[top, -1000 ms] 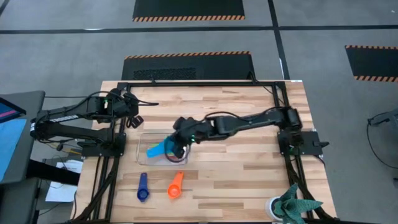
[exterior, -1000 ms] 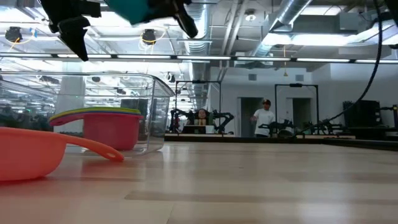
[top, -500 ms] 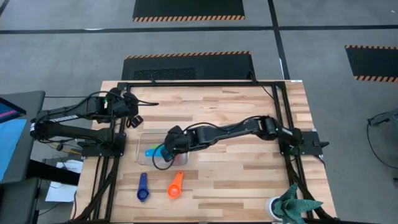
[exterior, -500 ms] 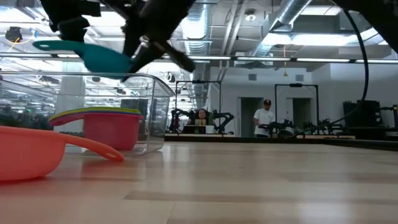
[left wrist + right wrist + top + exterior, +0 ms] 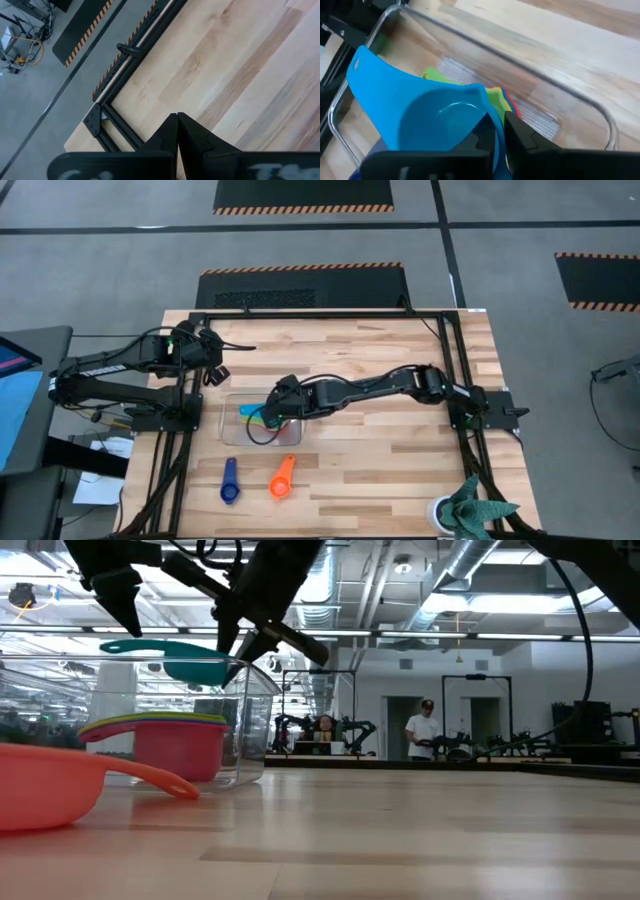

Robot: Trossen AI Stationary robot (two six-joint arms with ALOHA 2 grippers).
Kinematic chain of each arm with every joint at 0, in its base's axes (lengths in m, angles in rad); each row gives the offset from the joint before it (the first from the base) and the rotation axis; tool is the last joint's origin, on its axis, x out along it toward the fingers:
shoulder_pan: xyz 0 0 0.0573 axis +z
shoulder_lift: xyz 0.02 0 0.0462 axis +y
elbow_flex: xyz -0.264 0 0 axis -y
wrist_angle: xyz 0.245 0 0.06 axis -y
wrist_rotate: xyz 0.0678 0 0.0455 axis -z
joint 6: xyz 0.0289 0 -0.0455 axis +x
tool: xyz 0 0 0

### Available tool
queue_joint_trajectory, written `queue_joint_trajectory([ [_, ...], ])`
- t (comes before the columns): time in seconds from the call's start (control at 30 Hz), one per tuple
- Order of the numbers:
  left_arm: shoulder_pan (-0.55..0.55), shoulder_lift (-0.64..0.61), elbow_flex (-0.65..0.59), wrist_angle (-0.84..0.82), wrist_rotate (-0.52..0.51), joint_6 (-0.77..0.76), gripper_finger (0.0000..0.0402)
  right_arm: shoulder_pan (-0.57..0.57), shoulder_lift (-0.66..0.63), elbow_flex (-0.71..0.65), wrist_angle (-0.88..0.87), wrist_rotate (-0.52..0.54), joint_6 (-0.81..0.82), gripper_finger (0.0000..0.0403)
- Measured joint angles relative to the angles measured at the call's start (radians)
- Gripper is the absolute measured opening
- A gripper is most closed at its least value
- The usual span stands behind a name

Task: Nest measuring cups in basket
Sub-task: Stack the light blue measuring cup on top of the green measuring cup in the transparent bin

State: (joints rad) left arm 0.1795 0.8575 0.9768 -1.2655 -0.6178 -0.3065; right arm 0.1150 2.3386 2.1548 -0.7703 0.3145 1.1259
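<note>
My right claw (image 5: 499, 131) is pinching the light blue cup (image 5: 427, 120) by its rim, hovering over the stacked cups (image 5: 155, 723) inside the clear basket (image 5: 229, 431).

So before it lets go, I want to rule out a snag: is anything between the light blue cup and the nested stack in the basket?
Nothing visible. The right gripper holds the light blue cup just above the stack inside the basket.
</note>
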Motion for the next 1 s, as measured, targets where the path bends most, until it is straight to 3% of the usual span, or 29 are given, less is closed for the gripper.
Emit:
queue_joint_trajectory([
  [0.7,0.000,0.000,0.000,0.000,0.010,-0.002,0.0000,0.002,0.000,-0.001,0.097,-0.036,-0.054,0.0052],
  [1.0,0.000,0.000,0.000,0.000,0.009,-0.002,0.0000,0.003,0.029,-0.001,0.125,-0.057,-0.043,0.0103],
])
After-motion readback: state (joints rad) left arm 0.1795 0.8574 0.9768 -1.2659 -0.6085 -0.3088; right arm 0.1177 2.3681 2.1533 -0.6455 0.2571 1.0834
